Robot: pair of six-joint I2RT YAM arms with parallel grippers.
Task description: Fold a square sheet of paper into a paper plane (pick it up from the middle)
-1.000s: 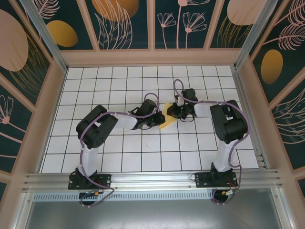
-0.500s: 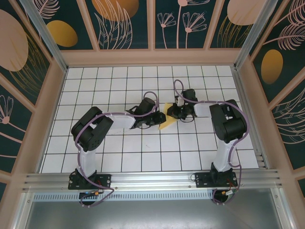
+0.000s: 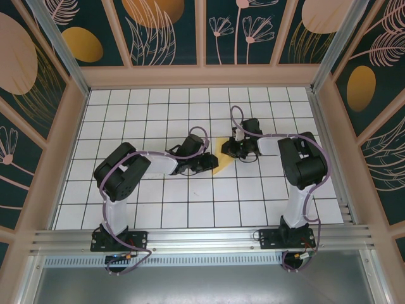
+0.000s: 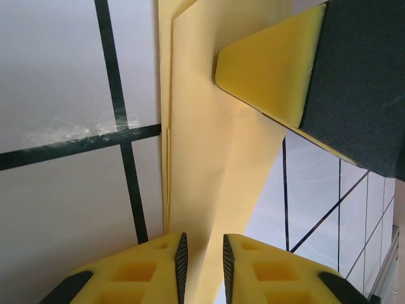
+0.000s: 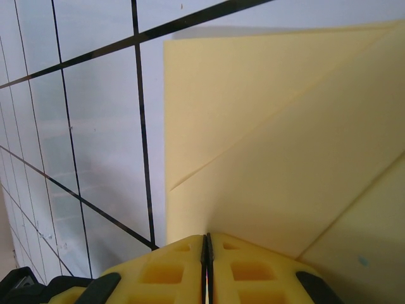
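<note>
Here the right claw (image 5: pixel 207 242) grips, jaws together, the creased yellow paper sheet (image 5: pixel 285 126) on the white gridded counter (image 3: pixel 158 107); at the sheet's nine o'clock the left claw (image 4: pixel 202 247) stands slightly apart.

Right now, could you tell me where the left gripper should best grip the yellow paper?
Take the yellow paper by its left edge, from the left, probably: that thin fold lies inside the parted left gripper, opposite the shut right gripper.
</note>
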